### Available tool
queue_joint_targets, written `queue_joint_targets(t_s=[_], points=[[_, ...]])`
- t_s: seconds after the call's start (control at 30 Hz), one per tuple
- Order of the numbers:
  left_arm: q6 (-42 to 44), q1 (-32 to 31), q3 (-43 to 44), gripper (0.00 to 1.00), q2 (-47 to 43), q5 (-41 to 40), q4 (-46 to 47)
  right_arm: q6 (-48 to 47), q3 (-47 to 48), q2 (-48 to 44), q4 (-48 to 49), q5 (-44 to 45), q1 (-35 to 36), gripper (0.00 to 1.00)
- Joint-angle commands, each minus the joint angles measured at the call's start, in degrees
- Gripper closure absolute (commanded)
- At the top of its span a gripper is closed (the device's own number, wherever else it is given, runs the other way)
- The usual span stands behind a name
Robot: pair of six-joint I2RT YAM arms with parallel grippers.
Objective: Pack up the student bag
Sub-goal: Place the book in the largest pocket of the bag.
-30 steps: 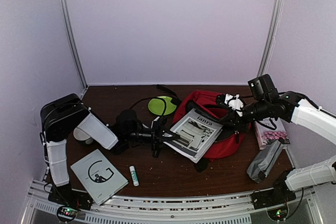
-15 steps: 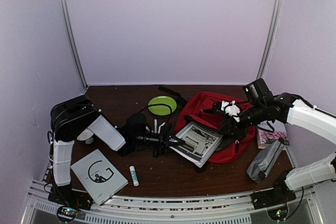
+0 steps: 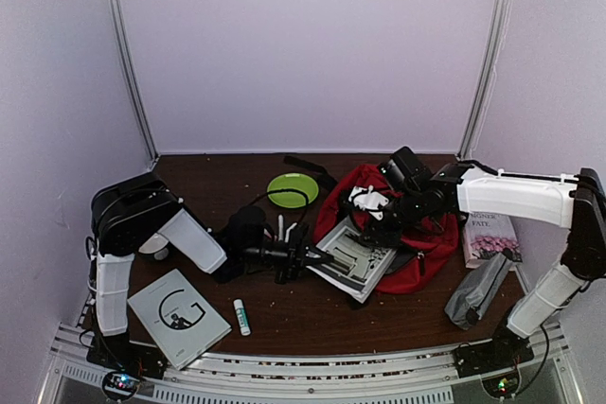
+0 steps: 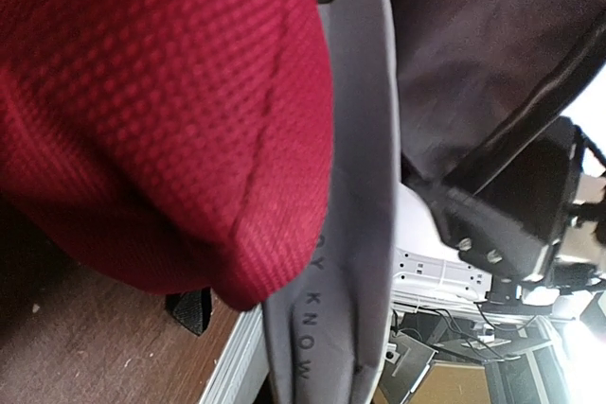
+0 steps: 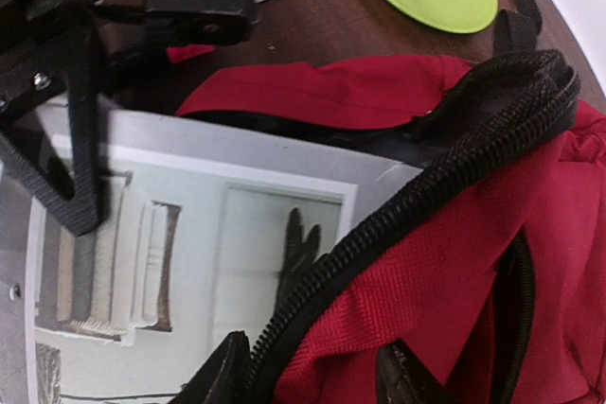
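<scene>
The red student bag (image 3: 421,254) lies at centre right with its mouth facing left. A grey-white booklet (image 3: 355,254) with a photo cover sticks halfway out of that mouth. My left gripper (image 3: 311,257) is shut on the booklet's left edge; its black fingers (image 5: 80,120) show in the right wrist view. The left wrist view shows red bag fabric (image 4: 142,111) and the booklet's (image 4: 355,234) grey edge. My right gripper (image 5: 314,374) (image 3: 369,207) stands open over the bag's (image 5: 436,262) black zipper rim (image 5: 426,186), one fingertip on each side, above the booklet (image 5: 189,262).
A green plate (image 3: 292,188) sits behind the left gripper, with pens (image 3: 281,227) beside it. A white booklet (image 3: 178,317) and a glue stick (image 3: 242,316) lie front left. A flowered book (image 3: 490,237) and a grey pouch (image 3: 478,289) lie right of the bag.
My right arm has swung left across the bag and its jaws have opened. The bag's raised rim has dropped. The left gripper and booklet pushed slightly rightward into the bag.
</scene>
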Motion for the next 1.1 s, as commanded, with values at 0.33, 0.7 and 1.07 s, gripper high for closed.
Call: queue_joint_targets(t_s=[0.33,0.7,1.07], points=[[4.59,-0.32,2.63,0.92,-0.76,-0.14,-1.89,-3.28,-0.84,-13.89,5.93,-3.74,1.92,1.0],[7.55,0.1,7.15,0.92,0.26,-1.44,-4.99,-7.51,2.96,-17.97,-3.56,-16.77,2.22,1.0],[14.53,2.54,23.64,0.92,6.29,-1.81,-17.22,-12.43,-0.64,-19.97,-7.12,-22.0,2.19,1.0]])
